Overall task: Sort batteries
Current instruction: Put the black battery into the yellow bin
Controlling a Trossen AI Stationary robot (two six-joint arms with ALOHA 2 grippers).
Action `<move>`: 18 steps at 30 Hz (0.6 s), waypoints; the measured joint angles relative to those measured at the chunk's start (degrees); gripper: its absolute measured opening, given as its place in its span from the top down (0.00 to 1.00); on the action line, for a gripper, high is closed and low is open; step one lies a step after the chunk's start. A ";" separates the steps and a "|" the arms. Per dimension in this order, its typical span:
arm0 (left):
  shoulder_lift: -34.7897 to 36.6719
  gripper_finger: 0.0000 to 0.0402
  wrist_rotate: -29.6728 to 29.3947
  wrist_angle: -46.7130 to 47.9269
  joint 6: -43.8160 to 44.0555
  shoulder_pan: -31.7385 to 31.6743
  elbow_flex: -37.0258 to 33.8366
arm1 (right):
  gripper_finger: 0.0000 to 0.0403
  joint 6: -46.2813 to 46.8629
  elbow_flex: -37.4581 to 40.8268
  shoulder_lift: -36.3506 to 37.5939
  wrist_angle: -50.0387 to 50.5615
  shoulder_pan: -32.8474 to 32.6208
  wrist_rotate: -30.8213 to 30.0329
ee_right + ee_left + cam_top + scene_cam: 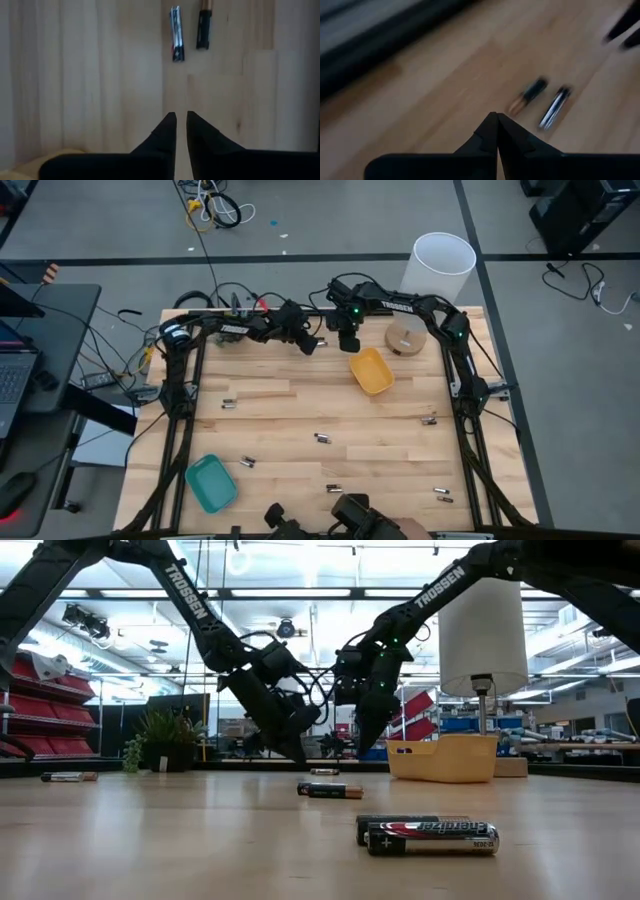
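Right pincer [181, 116], slightly spread and empty, points at two batteries [176, 32] lying lengthwise ahead; left pincer [497, 117] pressed together nearby.

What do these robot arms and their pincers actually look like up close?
Both arms are slim, black and jointed, with white TROSSEN lettering along the links and black cables looped near the wrists. A small green light glows on the right arm. The left gripper and the right gripper each end in two dark, wedge-shaped fingers tapering to thin points.
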State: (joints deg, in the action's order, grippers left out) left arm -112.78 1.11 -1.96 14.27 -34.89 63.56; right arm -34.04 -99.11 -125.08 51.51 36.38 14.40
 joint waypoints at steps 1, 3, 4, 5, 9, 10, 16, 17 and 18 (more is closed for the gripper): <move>-0.82 0.97 -0.02 1.23 0.31 0.00 0.98 | 0.93 -0.01 0.00 0.07 0.36 0.17 -0.39; -1.70 0.97 -0.04 4.74 0.38 0.00 3.55 | 0.94 0.02 0.00 0.19 0.80 0.44 -0.89; -2.08 0.97 0.02 5.51 0.36 0.02 4.79 | 0.94 0.04 0.00 0.27 0.93 0.60 -0.90; -2.76 0.97 0.16 5.68 0.36 0.11 6.04 | 0.94 0.03 0.00 0.29 1.01 0.74 -0.88; -4.87 0.97 1.92 7.30 0.59 0.13 8.62 | 0.96 0.09 0.00 0.31 1.36 1.29 -0.88; -4.95 0.97 2.25 7.84 0.71 0.11 9.04 | 0.96 0.09 0.00 0.31 1.47 1.38 -0.88; -5.09 0.97 2.51 9.07 0.78 0.13 9.24 | 0.98 0.04 0.00 0.31 2.50 1.88 -0.86; -5.09 0.97 2.55 9.09 0.78 0.16 9.24 | 0.98 0.02 0.00 0.31 2.40 1.99 -0.78; -5.09 0.97 2.59 9.03 0.78 0.27 9.24 | 0.98 0.02 0.00 0.31 2.06 2.07 -0.45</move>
State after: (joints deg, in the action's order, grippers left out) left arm -117.86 3.70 7.07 15.05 -34.63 72.79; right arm -34.02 -99.11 -124.77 53.57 38.44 13.95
